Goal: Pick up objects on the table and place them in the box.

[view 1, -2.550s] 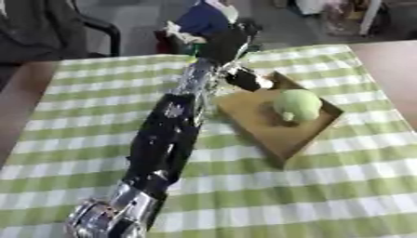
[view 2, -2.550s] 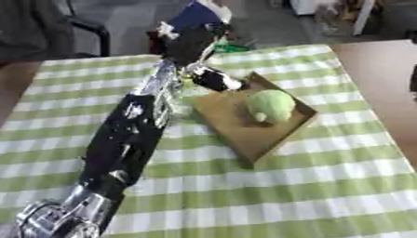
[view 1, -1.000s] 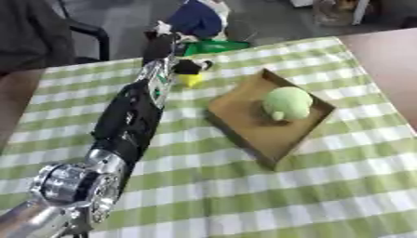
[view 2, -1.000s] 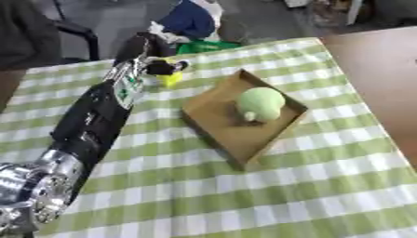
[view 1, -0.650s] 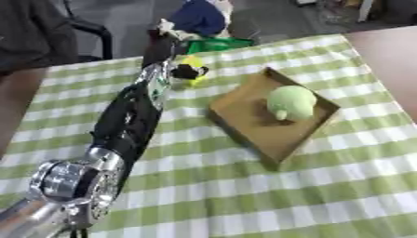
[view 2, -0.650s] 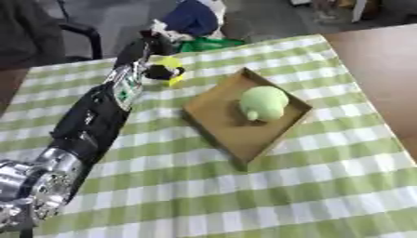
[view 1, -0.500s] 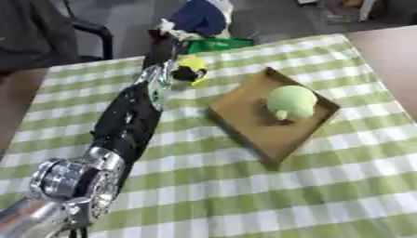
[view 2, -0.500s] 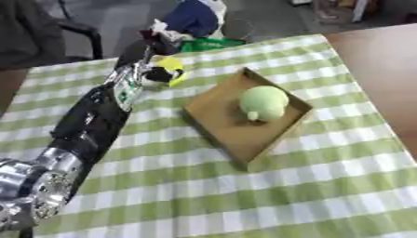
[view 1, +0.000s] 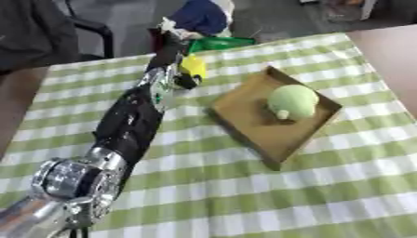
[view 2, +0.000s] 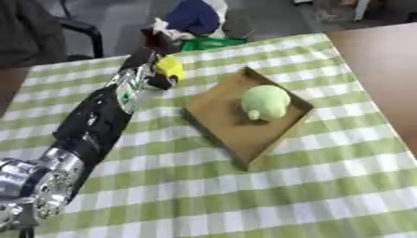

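Observation:
My left arm runs from the lower left up across the table to its far edge. There my left hand (view 1: 172,52) has its fingers curled on a small yellow thing (view 1: 194,69) with my black thumb under it. It stays just above the cloth, a little left of the box. The brown cardboard box (view 1: 244,122) lies open at the middle right. A round pale green plush toy (view 1: 292,100) sits inside it toward the far side. My right hand shows in neither view.
A green-and-white checked cloth (view 1: 285,186) covers the table, with bare brown tabletop (view 1: 391,46) at the right. A flat green thing (view 1: 218,43) lies at the far edge, and a blue bundle (view 1: 204,16) and a dark chair (view 1: 41,32) stand behind it.
The camera has shifted. Since 2.5 s ago my left hand has drawn away from the box's far corner to the left, to the yellow thing. In the last half second it hardly moves.

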